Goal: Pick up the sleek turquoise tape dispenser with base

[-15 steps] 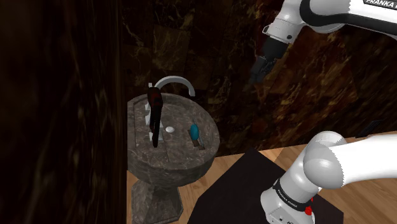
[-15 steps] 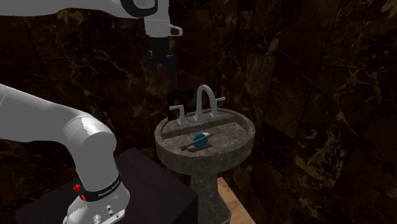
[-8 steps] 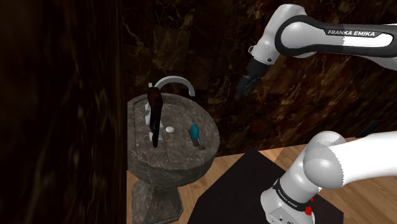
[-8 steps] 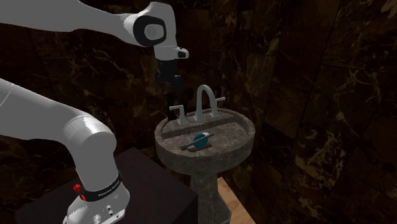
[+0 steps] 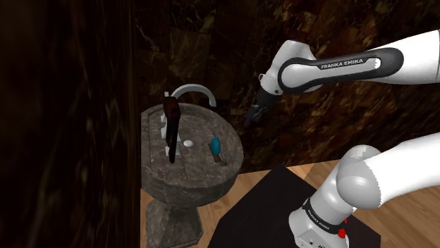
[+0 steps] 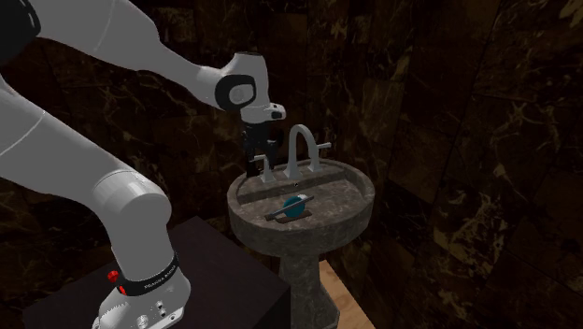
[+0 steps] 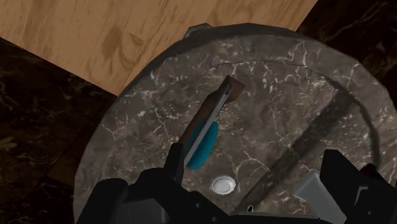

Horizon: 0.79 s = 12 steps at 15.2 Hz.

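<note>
Dark marbled walls [image 5: 70, 106] close round a stone pedestal sink [image 5: 185, 184] above a wooden floor [image 7: 95, 32]. My hand [image 7: 254, 164] hangs over the basin, fingers spread wide and empty. Below them the turquoise tape dispenser [image 7: 203, 143] lies in the bowl beside the drain [image 7: 222, 185], left of centre in the shoulder view. I judge I should turn to straddle its narrow sides, then descend straight, keeping clear of the faucet [image 5: 192, 90] beyond.

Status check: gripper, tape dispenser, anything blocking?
Gripper open, empty, hovering above sink. Turquoise tape dispenser in basin near drain, untouched. Faucet at rear, not covering it.
</note>
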{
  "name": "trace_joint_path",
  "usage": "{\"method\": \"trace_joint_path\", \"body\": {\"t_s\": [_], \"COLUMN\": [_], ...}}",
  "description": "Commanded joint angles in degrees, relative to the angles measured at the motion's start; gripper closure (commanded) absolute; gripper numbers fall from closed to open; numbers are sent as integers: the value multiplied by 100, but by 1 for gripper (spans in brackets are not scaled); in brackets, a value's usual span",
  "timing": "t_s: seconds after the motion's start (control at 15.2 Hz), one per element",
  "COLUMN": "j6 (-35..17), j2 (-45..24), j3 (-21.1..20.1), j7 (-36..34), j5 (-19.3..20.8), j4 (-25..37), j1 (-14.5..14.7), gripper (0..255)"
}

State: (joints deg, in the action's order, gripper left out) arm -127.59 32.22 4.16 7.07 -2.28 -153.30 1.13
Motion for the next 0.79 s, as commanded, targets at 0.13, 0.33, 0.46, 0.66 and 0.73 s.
{"method": "trace_joint_path", "body": {"t_s": [0.13, 0.33, 0.46, 0.66, 0.73], "j6": [-1105, -1896, -2403, -3113, -3330], "j2": [-808, -1512, -2019, -2818, -3090], "j3": [34, 86, 126, 185, 192], "j7": [99, 224, 339, 601, 724], "j5": [-69, -168, -281, -572, -716], "j4": [-171, -186, -140, 14, 89], "j1": [68, 138, 200, 316, 352], "gripper": [0, 0, 0, 0, 0]}}
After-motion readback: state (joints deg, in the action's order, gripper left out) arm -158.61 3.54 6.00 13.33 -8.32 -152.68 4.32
